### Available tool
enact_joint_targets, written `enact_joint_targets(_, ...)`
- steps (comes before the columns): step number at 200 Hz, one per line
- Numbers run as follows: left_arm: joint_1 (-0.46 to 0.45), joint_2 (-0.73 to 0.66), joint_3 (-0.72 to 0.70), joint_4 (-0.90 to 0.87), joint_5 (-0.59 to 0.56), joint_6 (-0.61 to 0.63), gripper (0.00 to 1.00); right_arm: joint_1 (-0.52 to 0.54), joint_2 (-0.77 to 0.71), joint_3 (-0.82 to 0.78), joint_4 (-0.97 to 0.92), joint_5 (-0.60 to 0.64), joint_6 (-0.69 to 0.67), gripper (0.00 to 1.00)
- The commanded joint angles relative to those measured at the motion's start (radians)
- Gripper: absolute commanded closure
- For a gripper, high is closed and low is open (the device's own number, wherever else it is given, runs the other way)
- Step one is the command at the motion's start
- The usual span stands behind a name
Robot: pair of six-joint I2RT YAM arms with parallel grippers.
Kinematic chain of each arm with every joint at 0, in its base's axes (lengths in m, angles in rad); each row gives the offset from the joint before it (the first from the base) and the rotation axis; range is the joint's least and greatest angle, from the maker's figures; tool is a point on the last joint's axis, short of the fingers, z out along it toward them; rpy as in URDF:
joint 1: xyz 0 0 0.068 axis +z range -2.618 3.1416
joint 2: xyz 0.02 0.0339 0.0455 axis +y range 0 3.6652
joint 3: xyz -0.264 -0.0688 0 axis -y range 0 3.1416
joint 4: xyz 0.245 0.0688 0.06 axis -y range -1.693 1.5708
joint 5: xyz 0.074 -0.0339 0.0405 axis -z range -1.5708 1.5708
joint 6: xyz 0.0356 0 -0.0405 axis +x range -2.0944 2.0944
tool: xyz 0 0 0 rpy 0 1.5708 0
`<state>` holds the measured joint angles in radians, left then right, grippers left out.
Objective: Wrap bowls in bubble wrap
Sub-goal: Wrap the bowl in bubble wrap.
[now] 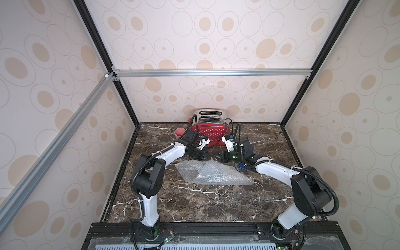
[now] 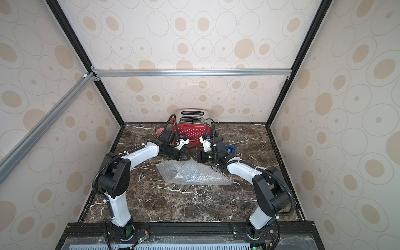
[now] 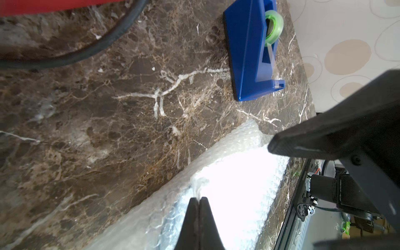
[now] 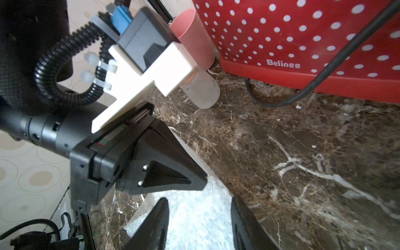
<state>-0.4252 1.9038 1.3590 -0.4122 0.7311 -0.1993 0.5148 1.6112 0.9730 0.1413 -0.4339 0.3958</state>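
Fold step. Left hand [image 3: 198, 200] pinched tight on the upper edge of the bubble wrap [image 1: 213, 174], centre of frame on the table [image 1: 194, 205]. Right hand [image 4: 199, 199] half spread over the wrap, holding nothing. Bowl not visible; maybe under the folded wrap, can't tell. Next, likely: left pulls the flap over, right pins it.

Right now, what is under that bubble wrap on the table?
Where the bubble wrap is one layer, the dark marble table shows through. Its folded, raised middle is cloudy, so anything beneath is hidden. The left tool pinches its edge.
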Motion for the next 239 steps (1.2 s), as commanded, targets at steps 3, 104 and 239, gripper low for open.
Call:
enact_joint_targets(3,0.009,0.013,0.0,0.038,-0.009,-0.041,1.0,-0.003,-0.022,0.024,-0.114,0.014,-0.055,0.52)
enact_joint_targets(104,0.009,0.086,0.003,0.091,-0.071,-0.084,1.0,-0.004,-0.304,-0.228,-0.175,0.133,-0.082,0.51)
enact_joint_targets(239,0.008,0.065,-0.015,0.116,-0.076,-0.097,1.0,-0.004,-0.494,-0.355,-0.209,0.091,0.058,0.48)
